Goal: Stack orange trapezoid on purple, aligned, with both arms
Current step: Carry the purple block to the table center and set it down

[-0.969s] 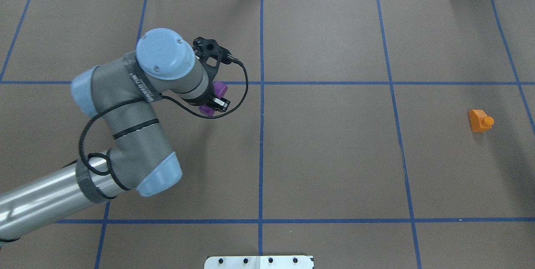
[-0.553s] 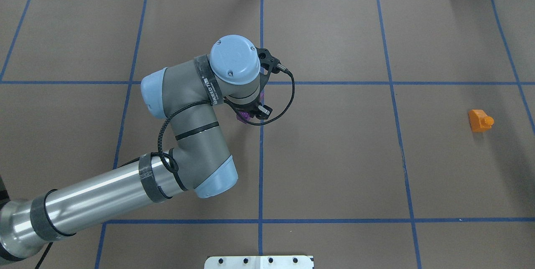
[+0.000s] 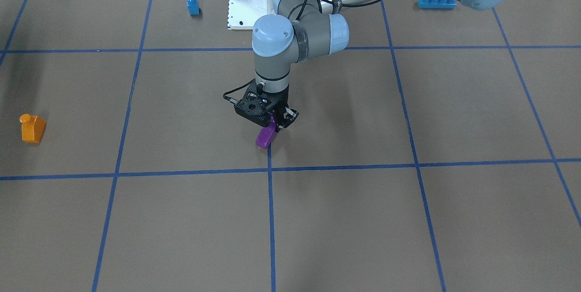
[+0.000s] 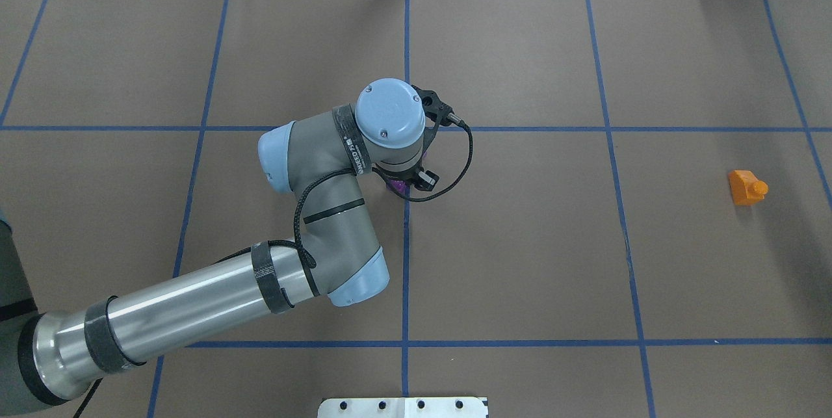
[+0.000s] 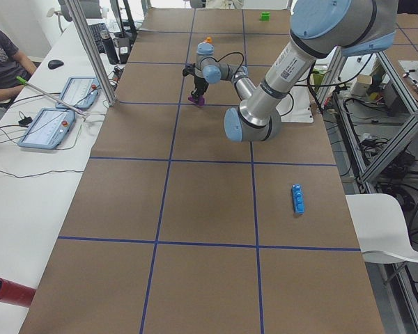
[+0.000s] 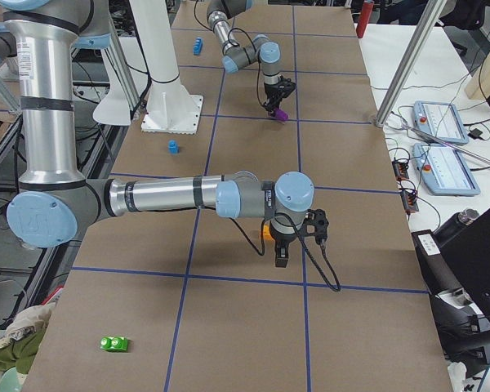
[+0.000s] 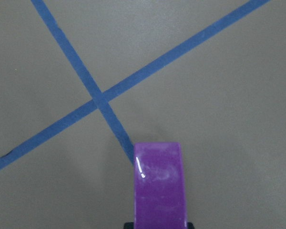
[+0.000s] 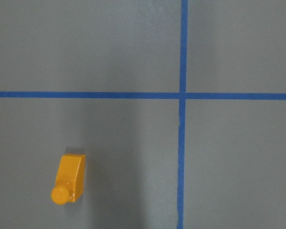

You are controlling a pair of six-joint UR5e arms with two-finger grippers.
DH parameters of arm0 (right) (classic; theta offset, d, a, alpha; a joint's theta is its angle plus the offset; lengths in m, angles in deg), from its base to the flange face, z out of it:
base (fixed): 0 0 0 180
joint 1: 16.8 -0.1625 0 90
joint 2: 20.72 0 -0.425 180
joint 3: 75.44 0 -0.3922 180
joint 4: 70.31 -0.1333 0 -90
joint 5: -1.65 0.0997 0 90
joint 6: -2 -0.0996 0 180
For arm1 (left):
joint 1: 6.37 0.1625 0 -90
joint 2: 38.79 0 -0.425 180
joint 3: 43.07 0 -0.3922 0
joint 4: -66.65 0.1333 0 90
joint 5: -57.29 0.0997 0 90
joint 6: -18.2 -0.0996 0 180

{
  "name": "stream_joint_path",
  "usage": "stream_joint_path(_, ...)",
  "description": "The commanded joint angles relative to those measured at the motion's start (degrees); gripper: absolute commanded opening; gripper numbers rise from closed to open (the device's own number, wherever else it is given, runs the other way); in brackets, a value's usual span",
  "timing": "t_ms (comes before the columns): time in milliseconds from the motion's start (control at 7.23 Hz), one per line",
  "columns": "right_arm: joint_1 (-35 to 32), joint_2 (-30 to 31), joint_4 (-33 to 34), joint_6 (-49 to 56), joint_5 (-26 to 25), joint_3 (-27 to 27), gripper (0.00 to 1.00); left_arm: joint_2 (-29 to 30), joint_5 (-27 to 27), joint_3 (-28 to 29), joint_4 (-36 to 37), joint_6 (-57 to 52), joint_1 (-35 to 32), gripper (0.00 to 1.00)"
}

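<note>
overhead and front-facing views look down oppositely, sharing the table (image 4: 520, 262).

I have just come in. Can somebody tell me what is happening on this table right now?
The left gripper is shut on the purple brick and holds it tilted, low over the middle of the table, by a crossing of blue tape lines. The orange trapezoid sits alone far to the robot's right, untouched. The right gripper is close to it, and wide open. Nothing is stacked yet.
</note>
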Motion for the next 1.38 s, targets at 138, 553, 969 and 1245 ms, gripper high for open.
stream_joint_path(138,0.00,-0.06,0.00,-0.26,0.00,0.08,1.00,0.50,0.40,0.93,-1.06,0.61,1.33,1.00)
stream_joint_path(553,0.00,-0.67,-0.26,-5.66,-0.26,1.91,1.00,2.41,0.06,0.32,-2.13,0.53,-1.54,1.00)
stream_joint_path(969,9.62,3.34,-16.78,-24.62,-2.78,5.10,1.00,3.49,-6.96,-6.86,9.34,0.27,-8.57,1.00)
stream_joint_path(1245,18.58,5.65,-33.07,-39.14,-7.19,3.35,1.00,2.96,-7.33,-11.27,13.33,0.27,-9.47,1.00)
